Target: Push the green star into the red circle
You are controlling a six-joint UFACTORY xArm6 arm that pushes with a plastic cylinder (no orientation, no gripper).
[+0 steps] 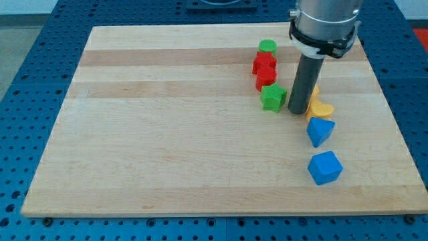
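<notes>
1. The green star (272, 97) is seen touching the lower red block (265, 77), apparently the red circle.
2. My tip (297, 110), a bare rod grasping nothing, is placed just right of the star, presumably for pushing.
3. Yellow blocks (322, 107) are partly hidden behind it.

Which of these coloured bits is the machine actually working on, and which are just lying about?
In the job:
green star
red circle
my tip, just to the view's right of the star

Lying about:
green circle
other red block
yellow blocks
two blue blocks
</notes>
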